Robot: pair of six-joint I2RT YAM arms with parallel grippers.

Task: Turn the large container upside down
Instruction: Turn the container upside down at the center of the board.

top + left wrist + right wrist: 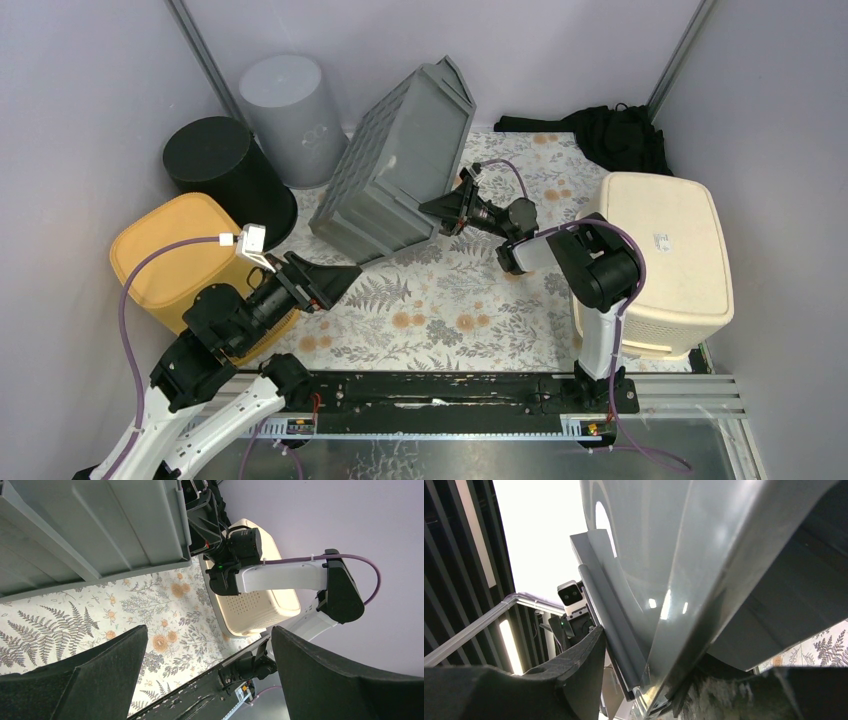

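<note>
Found the left gripper (342, 282) nearest, at the front left over a yellow bin (165, 260), jaws released wide and holding nothing. Saw its fingers aimed at the low corner of the large container (400, 160), near but apart. Noted floral cloth (450, 310) beneath. Further in, saw the right gripper (442, 212) clenched on that container's rim. Found the container mid-table, tipped steeply, 1 lower edge on the cloth, rim side raised toward the right. Passed a cream bin (660, 250) at right. Spotted 2 round bins at back left, 1 black (215, 165), 1 grey (285, 100), and dark fabric (615, 135) far right.
</note>
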